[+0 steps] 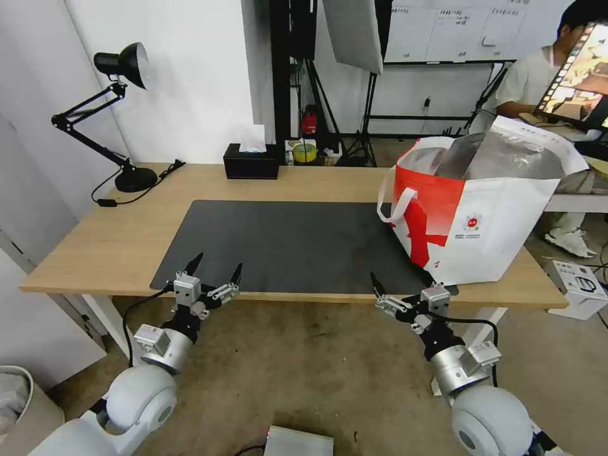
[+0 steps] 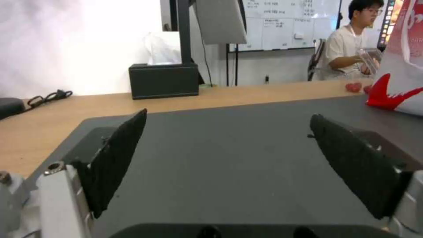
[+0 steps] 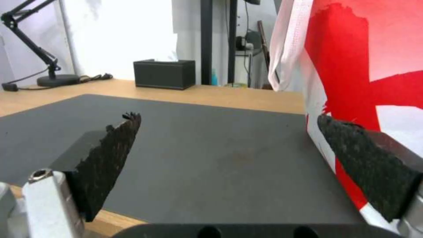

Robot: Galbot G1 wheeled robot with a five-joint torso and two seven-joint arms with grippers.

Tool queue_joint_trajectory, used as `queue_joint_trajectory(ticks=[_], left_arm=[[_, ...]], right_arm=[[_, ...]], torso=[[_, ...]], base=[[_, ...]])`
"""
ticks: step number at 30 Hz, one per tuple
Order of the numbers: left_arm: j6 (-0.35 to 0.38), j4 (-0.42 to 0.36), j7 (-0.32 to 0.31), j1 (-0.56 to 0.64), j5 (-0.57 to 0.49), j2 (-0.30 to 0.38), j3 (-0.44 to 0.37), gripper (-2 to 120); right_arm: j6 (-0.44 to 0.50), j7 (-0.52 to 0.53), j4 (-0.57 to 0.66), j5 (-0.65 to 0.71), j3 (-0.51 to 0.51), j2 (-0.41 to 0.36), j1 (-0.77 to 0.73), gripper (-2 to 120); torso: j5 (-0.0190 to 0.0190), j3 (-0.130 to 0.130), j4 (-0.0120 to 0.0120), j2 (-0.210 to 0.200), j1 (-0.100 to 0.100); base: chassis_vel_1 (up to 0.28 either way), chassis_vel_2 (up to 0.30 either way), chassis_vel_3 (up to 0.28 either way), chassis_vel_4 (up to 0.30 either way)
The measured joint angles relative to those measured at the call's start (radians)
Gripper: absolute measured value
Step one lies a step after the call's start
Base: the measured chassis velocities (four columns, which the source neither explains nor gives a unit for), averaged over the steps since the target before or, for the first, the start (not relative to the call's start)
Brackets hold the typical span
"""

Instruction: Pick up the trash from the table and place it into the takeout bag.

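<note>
We hold both hands wide at the near tabletop (image 1: 95,240) edge: left hand (image 1: 215,269), right hand (image 1: 405,288) beside the takeout bag (image 1: 481,215) at right. Small red scraps (image 2: 358,87) lie behind the bag; approach low, avoiding its strap.

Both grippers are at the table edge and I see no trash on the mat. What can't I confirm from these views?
- Takeout bag contents: head view, hidden by its walls and foil lining.
- Table behind the bag: head view, blocked by the bag.
- Small red bits beside the bag: left wrist view, too small to identify.
- Left gripper and right gripper: open, empty.
</note>
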Motion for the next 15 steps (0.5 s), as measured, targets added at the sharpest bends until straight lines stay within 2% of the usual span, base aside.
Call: queue_joint_trajectory(ticks=[15], left_arm=[[0.000,0.000,0.001,-0.006,-0.002,0.001,0.003,100]], right_arm=[[0.000,0.000,0.000,0.000,0.000,0.000,0.000,100]], torso=[[0.0000,0.000,0.0000,0.000,0.000]], base=[[0.000,0.000,0.000,0.000]])
